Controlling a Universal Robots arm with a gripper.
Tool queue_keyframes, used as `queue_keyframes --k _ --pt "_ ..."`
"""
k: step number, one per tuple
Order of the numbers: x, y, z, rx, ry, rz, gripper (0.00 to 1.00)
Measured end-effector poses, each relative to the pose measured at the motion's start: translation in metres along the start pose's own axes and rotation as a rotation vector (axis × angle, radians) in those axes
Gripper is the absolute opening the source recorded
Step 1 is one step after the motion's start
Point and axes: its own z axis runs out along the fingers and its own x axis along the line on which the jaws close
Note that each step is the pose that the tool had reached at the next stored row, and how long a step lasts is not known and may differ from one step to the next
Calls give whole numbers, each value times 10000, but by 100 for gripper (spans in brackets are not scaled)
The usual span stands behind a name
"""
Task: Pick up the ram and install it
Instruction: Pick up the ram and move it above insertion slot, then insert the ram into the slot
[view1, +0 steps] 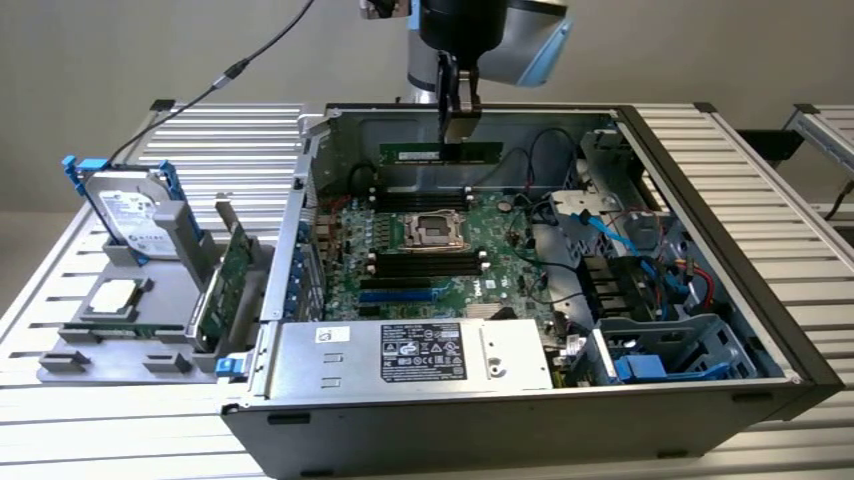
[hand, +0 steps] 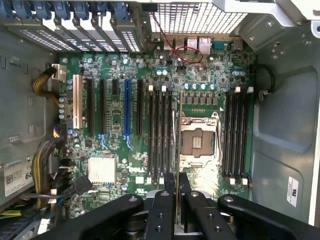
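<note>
My gripper (view1: 461, 128) hangs over the back of the open computer case (view1: 747, 300), shut on the ram (view1: 414, 152). The ram is a slim green stick held level, above the motherboard (view1: 427, 250). In the wrist view the two dark fingers (hand: 170, 182) pinch the ram, which shows edge-on as a thin line (hand: 180, 150). That line runs beside the CPU socket (hand: 197, 142). Long black memory slots (hand: 160, 132) lie on one side of the socket, and more slots (hand: 237, 135) lie on the other side. The ram is clear of all the slots.
On a grey holder at the exterior view's left stand a hard drive (view1: 134, 210), a green expansion card (view1: 230, 280) and a CPU (view1: 114, 297). Inside the case are the power supply (view1: 414, 355), blue cables (view1: 601, 215) and a drive cage (view1: 667, 350).
</note>
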Motion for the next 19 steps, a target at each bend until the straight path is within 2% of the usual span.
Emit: queue_keyframes --k 16,19 --pt "0 -1 0 7 2 -469 15" --pt "0 0 7 6 19 -458 15"
